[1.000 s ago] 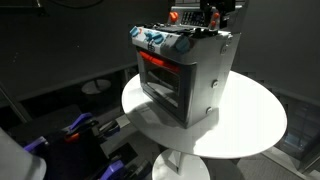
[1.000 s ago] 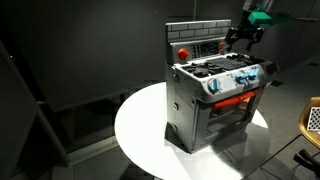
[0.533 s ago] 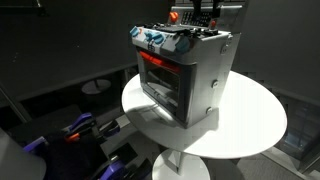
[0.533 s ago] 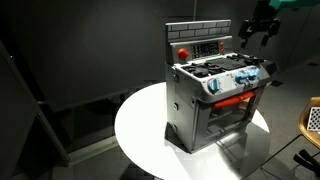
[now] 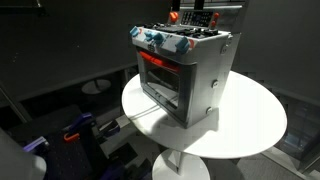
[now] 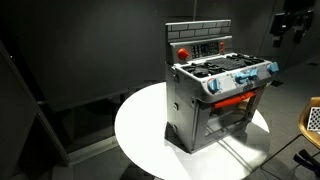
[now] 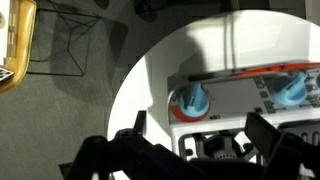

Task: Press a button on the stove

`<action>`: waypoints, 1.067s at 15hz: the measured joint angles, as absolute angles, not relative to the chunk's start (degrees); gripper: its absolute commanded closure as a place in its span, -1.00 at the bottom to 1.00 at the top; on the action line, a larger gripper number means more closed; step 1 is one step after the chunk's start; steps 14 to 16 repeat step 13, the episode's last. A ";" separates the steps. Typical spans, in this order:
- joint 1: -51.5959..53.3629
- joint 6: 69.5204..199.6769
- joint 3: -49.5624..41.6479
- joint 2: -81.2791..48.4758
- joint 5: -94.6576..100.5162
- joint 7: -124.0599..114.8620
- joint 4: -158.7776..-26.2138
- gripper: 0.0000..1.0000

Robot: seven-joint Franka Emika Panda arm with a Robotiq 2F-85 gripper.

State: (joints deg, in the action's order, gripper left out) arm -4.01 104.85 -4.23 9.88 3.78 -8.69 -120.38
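The stove (image 5: 185, 75) is a small grey toy oven with a dark front window and a red door handle. It has a row of blue knobs and a dark back control panel with a red button. It stands on a round white table (image 5: 250, 140) and shows in both exterior views (image 6: 215, 95). My gripper (image 6: 288, 25) hangs in the air above and beside the stove, clear of it. It shows near the top edge in the exterior view that shows the oven from its front corner. In the wrist view the open fingers (image 7: 200, 140) frame the stove's top and two blue knobs (image 7: 192, 100) far below.
The table's rim (image 6: 140, 140) leaves bare white surface around the stove. A yellow-edged object (image 7: 15, 40) and a wire frame (image 7: 70, 40) stand on the floor beside the table. Blue and purple clutter (image 5: 80, 130) lies low near the table's base.
My gripper has risen from just above the stove's back panel and moved away sideways. It is still partly in frame in both exterior views. The stove has not moved.
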 measured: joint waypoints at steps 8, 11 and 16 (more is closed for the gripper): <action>-4.48 99.18 -4.27 19.48 3.91 -6.13 -127.63 -1.00; -4.48 99.01 -4.27 21.64 3.92 -6.01 -129.54 -1.00; -4.48 99.01 -4.27 21.83 3.92 -6.01 -130.04 -1.00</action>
